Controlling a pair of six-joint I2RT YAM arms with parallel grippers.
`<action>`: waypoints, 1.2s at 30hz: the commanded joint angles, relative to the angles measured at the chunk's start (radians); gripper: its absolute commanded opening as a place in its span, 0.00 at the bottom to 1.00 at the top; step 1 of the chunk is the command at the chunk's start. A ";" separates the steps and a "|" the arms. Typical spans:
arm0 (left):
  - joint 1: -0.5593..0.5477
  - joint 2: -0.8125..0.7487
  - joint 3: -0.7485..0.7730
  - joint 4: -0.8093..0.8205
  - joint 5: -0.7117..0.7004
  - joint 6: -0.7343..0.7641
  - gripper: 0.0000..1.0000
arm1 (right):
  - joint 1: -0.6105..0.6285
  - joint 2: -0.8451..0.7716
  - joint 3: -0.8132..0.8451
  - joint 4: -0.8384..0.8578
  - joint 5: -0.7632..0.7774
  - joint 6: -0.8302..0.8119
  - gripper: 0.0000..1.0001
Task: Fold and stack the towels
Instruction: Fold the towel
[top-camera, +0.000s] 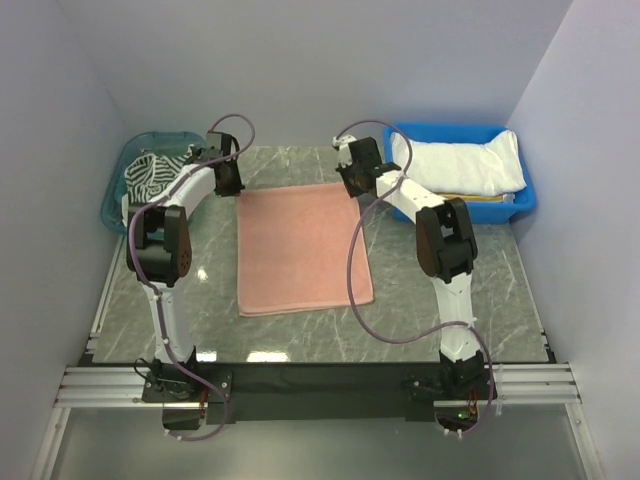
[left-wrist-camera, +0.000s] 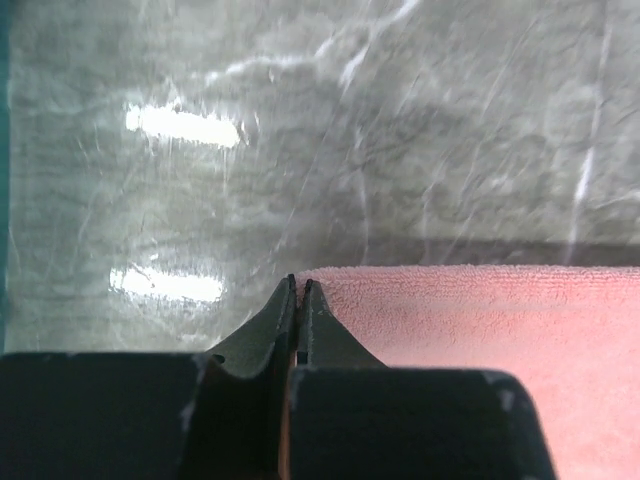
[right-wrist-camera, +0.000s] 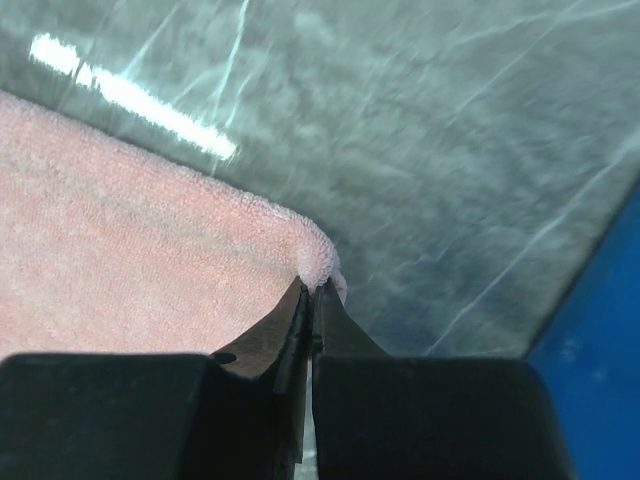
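Salmon towel (top-camera: 303, 250) is lying flat, centred on the glossy grey marbled tabletop (top-camera: 500, 290).
The left gripper (left-wrist-camera: 299, 285) and right gripper (right-wrist-camera: 311, 285) are each pinching a far corner of it; plain pale walls (top-camera: 320, 60) are enclosing the table.

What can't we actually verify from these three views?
1. Left wrist view: whether cloth sits inside the shut left end effector at the corner of the salmon pink terry towel; its fingers cover it.
2. Top view: what lies under the plain white folded towel in the blue plastic bin; only a yellow sliver shows.
3. Top view: full shape of the dark-and-white striped cloth, partly behind the left arm.
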 joint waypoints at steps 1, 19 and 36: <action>0.030 -0.035 0.043 0.020 -0.121 0.030 0.01 | -0.041 -0.120 0.007 0.109 0.165 0.000 0.00; 0.027 -0.490 -0.440 0.132 -0.003 -0.097 0.01 | -0.035 -0.563 -0.543 0.278 0.148 0.142 0.00; -0.007 -0.835 -0.846 0.112 0.054 -0.268 0.01 | 0.041 -0.925 -1.007 0.252 0.120 0.455 0.00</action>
